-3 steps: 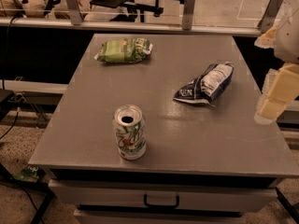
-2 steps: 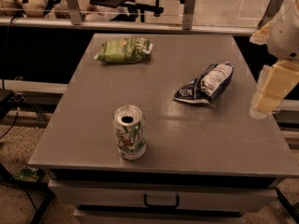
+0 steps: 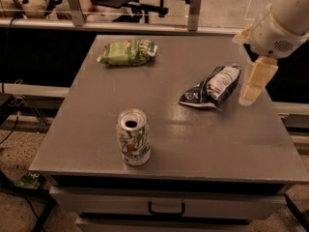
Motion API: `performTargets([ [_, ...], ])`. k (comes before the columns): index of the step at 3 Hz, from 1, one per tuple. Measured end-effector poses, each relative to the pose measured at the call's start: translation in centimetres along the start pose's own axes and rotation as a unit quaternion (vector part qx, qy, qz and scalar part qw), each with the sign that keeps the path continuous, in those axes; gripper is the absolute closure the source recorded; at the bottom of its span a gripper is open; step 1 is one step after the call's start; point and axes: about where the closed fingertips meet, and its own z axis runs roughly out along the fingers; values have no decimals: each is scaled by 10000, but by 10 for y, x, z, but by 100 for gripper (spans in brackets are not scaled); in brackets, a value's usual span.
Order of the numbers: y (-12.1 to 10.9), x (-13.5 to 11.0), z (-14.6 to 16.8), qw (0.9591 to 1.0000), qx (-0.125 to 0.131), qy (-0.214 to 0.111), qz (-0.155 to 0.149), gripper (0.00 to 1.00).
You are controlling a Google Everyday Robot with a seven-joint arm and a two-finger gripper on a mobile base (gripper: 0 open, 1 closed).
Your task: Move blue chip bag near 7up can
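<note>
Blue chip bag point(image 3: 212, 87) lies right of centre on surface point(image 3: 193, 144), long axis lower-left to upper-right. Gripper point(image 3: 250, 93) hangs just right of it; it is open and empty. 7up can point(image 3: 133, 137) upright, lower centre-left, well apart.

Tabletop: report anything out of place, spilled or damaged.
Nothing spilled or broken. The blue chip bag lies crumpled right of centre, the opened 7up can stands upright near the front, the green chip bag lies at the back. The gripper hangs just right of the blue bag.
</note>
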Motion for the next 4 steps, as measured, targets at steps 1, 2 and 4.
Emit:
performTargets([
  [1,-14,-1,27,9997,-174,-144,-68,0],
  [2,-24,-1,52,9988,-422,-230,82,0],
  [4,-33,3,75,9974,-516,-181,460,7],
])
